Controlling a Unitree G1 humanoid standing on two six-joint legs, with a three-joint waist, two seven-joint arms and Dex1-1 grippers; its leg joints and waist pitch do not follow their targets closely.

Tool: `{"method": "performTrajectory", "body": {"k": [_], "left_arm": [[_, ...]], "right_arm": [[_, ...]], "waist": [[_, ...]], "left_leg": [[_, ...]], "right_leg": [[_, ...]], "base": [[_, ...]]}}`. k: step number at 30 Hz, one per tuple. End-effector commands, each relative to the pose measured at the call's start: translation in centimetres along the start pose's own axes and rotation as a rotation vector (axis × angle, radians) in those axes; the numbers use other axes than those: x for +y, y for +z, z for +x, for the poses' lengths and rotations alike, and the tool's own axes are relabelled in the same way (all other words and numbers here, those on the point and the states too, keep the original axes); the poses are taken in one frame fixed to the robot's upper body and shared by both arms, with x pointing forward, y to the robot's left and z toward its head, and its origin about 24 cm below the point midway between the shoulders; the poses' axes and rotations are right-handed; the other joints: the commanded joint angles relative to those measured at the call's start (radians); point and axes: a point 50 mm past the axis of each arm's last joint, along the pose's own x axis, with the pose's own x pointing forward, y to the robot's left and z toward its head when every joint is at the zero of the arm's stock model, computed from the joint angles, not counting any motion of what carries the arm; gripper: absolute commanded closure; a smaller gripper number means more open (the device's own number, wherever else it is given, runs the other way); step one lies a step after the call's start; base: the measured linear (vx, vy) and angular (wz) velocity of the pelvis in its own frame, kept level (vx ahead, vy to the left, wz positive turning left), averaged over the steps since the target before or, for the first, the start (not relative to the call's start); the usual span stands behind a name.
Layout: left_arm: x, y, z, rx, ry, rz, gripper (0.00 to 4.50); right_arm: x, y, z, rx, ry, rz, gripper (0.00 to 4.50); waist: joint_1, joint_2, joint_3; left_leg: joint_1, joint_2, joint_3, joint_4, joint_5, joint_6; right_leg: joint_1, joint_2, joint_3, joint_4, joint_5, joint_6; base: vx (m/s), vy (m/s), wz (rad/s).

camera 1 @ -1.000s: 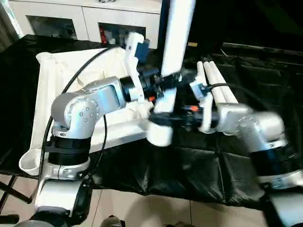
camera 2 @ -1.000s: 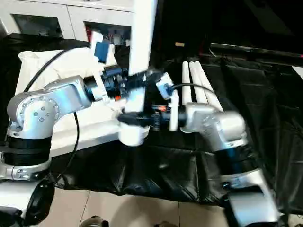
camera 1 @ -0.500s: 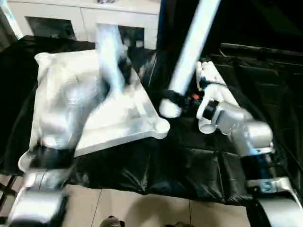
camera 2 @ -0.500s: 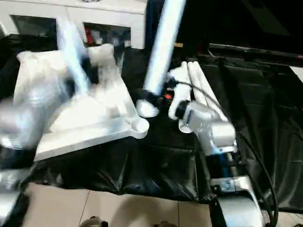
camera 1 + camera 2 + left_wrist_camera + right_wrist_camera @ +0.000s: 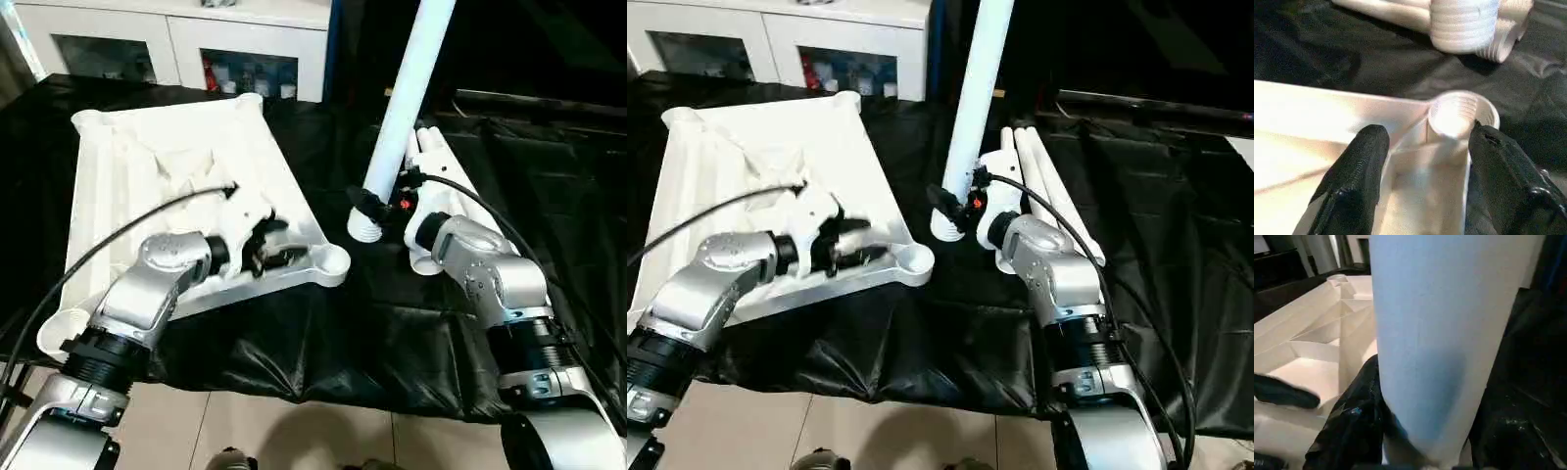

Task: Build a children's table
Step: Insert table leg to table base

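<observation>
The children's table top [image 5: 147, 166] lies upside down, ribbed side up, on the left of the black-covered work table. My left gripper [image 5: 274, 250] hovers open low over its near right part. In the left wrist view the threaded corner socket [image 5: 1462, 115] lies just beyond the two black fingers [image 5: 1364, 161]. My right gripper [image 5: 377, 204] is shut on a white leg [image 5: 402, 108] near its threaded lower end. The leg stands almost upright, tilted slightly to the right, a little to the right of that socket [image 5: 333, 262]. More legs [image 5: 446, 166] lie side by side behind the right gripper.
The black cloth [image 5: 323, 333] hangs over the work table's near edge, with tiled floor [image 5: 294, 431] below. A white cabinet with glass doors [image 5: 196, 39] stands behind the table. Black cables [image 5: 118, 245] loop from both wrists.
My left gripper has left the upright leg and swung down onto the table top near its corner socket. The right gripper kept the leg and shifted it slightly to the right.
</observation>
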Motion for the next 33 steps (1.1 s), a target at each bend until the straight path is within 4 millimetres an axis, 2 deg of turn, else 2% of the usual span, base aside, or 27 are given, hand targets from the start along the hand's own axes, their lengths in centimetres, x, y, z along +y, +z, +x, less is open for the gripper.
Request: {"method": "performTrajectory", "body": {"k": [1, 2, 3, 6, 10, 14, 16, 18, 19, 21, 24, 25, 29, 31, 33], "left_arm": [[0.1, -0.8, -0.2, 0.043, -0.041, 0.040, 1.89], [0.4, -1.1, -0.3, 0.057, -0.039, 0.049, 2.02], [0.6, -1.5, -0.4, 0.067, -0.033, 0.055, 2.16], [0.8, -2.1, -0.9, 0.081, -0.076, 0.050, 2.31], [0.3, -2.2, -0.9, 0.061, -0.145, 0.026, 2.63], [0.3, -2.7, -0.8, 0.088, -0.178, 0.037, 2.79], [0.3, -3.0, -0.8, 0.102, -0.185, 0.042, 3.09], [0.3, -3.2, -0.7, 0.109, -0.212, 0.029, 3.12], [0.3, -3.4, -0.7, 0.123, -0.221, 0.029, 3.18], [0.5, -3.6, -0.7, 0.148, -0.221, 0.029, 3.45], [0.8, -3.8, -0.9, 0.175, -0.209, 0.045, 3.55], [0.9, -3.7, -0.9, 0.163, -0.203, 0.044, 3.82], [0.9, -3.3, -0.9, 0.137, -0.220, 0.043, 4.00], [0.6, -3.5, -1.0, 0.146, -0.242, 0.040, 4.37], [0.6, -3.5, -1.0, 0.146, -0.242, 0.040, 4.41]], "right_arm": [[0.3, 0.4, -0.1, -0.020, 0.025, -0.031, 2.62], [0.4, 0.4, -0.1, -0.019, 0.029, -0.028, 2.62], [0.4, 0.3, 0.0, -0.017, 0.033, -0.027, 2.62], [0.8, 0.3, 0.1, -0.015, 0.054, -0.026, 2.62], [0.7, 0.3, 0.1, -0.014, 0.053, -0.032, 2.62], [0.7, 0.1, 0.0, -0.009, 0.053, -0.030, 2.62], [0.8, 0.0, 0.0, -0.006, 0.058, -0.030, 2.62], [0.9, 0.0, 0.0, -0.004, 0.063, -0.032, 2.62], [0.9, 0.0, 0.1, -0.001, 0.068, -0.037, 2.62], [0.9, 0.0, 0.1, 0.001, 0.071, -0.043, 2.62], [1.1, 0.1, 0.2, 0.000, 0.083, -0.043, 2.62], [1.3, 0.1, 0.2, 0.002, 0.101, -0.043, 2.62], [2.0, -0.1, 0.2, 0.026, 0.167, -0.051, 2.62], [2.6, -0.6, 0.0, 0.060, 0.237, -0.063, 2.62], [2.6, -0.6, 0.0, 0.060, 0.237, -0.063, 2.62]], "waist": [[-0.004, 0.016, -0.082], [-0.006, 0.009, -0.083], [-0.006, 0.006, -0.083], [-0.004, 0.013, -0.084], [-0.003, 0.010, -0.083], [-0.003, 0.010, -0.081], [-0.004, 0.011, -0.082], [-0.004, 0.011, -0.082], [-0.004, 0.015, -0.082], [-0.005, 0.012, -0.082], [-0.005, 0.013, -0.080], [-0.005, 0.011, -0.080], [-0.005, 0.007, -0.077], [-0.004, 0.002, -0.077], [-0.003, 0.004, -0.079]], "left_leg": [[0.022, 0.025, -0.005, -0.075, -0.153, -0.060], [0.021, 0.025, -0.003, -0.075, -0.153, -0.056], [0.021, 0.025, -0.003, -0.075, -0.145, -0.053], [0.021, 0.026, -0.004, -0.075, -0.129, -0.050], [0.024, 0.028, -0.003, -0.076, -0.137, -0.053], [0.022, 0.027, -0.002, -0.077, -0.147, -0.053], [0.022, 0.027, -0.003, -0.077, -0.145, -0.053], [0.022, 0.029, -0.004, -0.078, -0.144, -0.054], [0.023, 0.027, -0.003, -0.077, -0.145, -0.055], [0.023, 0.028, -0.003, -0.077, -0.153, -0.054], [0.023, 0.029, -0.004, -0.078, -0.161, -0.056], [0.024, 0.028, -0.004, -0.078, -0.165, -0.056], [0.025, 0.031, -0.005, -0.080, -0.189, -0.052], [0.024, 0.032, -0.004, -0.080, -0.177, -0.045], [0.023, 0.032, -0.004, -0.079, -0.164, -0.042]], "right_leg": [[0.054, -0.084, 0.041, -0.075, -0.109, -0.177], [0.056, -0.083, 0.042, -0.076, -0.110, -0.174], [0.056, -0.084, 0.042, -0.074, -0.106, -0.173], [0.056, -0.087, 0.042, -0.071, -0.087, -0.177], [0.054, -0.089, 0.042, -0.070, -0.089, -0.190], [0.054, -0.089, 0.043, -0.073, -0.107, -0.187], [0.054, -0.088, 0.043, -0.073, -0.105, -0.181], [0.055, -0.090, 0.043, -0.072, -0.101, -0.185], [0.053, -0.089, 0.043, -0.072, -0.101, -0.187], [0.054, -0.089, 0.043, -0.074, -0.103, -0.189], [0.055, -0.091, 0.043, -0.074, -0.118, -0.187], [0.054, -0.091, 0.043, -0.075, -0.128, -0.188], [0.051, -0.093, 0.044, -0.081, -0.193, -0.177], [0.052, -0.093, 0.044, -0.080, -0.185, -0.173], [0.052, -0.093, 0.044, -0.077, -0.165, -0.174]], "base": [[0.000, 0.000, 0.00], [0.000, 0.000, 0.00], [0.000, 0.000, 0.00], [0.000, 0.000, 0.00], [0.000, 0.000, 0.00], [0.000, 0.000, 0.00], [0.000, 0.000, 0.00], [0.000, 0.000, 0.00], [0.000, 0.000, 0.00], [0.000, 0.000, 0.00], [0.000, 0.000, 0.00], [0.000, 0.000, 0.00], [0.000, 0.000, 0.00], [0.000, 0.000, 0.00], [0.000, 0.000, 0.00]]}}
